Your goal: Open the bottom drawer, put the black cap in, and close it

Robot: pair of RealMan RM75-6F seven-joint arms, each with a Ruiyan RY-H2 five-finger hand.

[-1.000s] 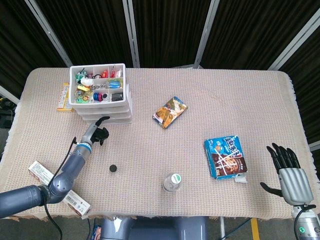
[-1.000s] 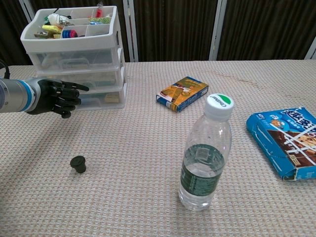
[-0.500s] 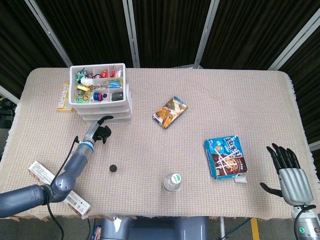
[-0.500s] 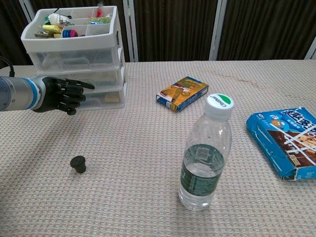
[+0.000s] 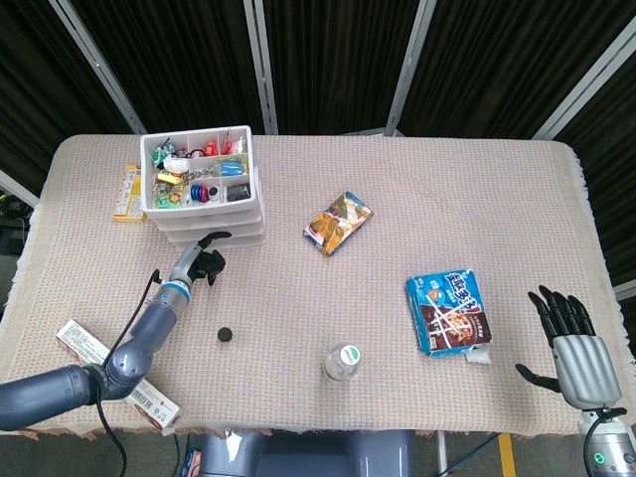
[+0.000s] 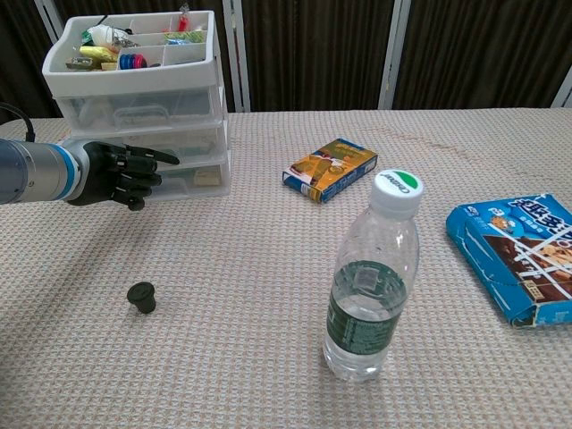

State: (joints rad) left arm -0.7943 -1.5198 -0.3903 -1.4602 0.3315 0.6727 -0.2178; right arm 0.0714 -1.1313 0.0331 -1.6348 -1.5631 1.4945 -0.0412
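A white drawer unit (image 5: 204, 204) (image 6: 147, 98) stands at the table's back left, its top tray full of small items and its drawers closed. My left hand (image 5: 202, 258) (image 6: 121, 174) reaches against the front of the bottom drawer (image 6: 192, 179), fingers half curled, holding nothing that I can see. The black cap (image 5: 226, 335) (image 6: 141, 296) lies on the cloth in front of the unit, apart from the hand. My right hand (image 5: 569, 333) hovers open at the table's front right edge.
A water bottle (image 5: 343, 362) (image 6: 368, 277) stands near the front middle. A blue snack pack (image 5: 449, 311) (image 6: 518, 250) lies right, an orange packet (image 5: 338, 222) (image 6: 329, 168) in the middle. Small boxes (image 5: 81, 341) lie at the front left and a yellow one (image 5: 125, 191) beside the unit.
My left hand has moved right along the drawer unit's front, and the drawer unit has shifted slightly to the right. The cap and the right hand have stayed put.
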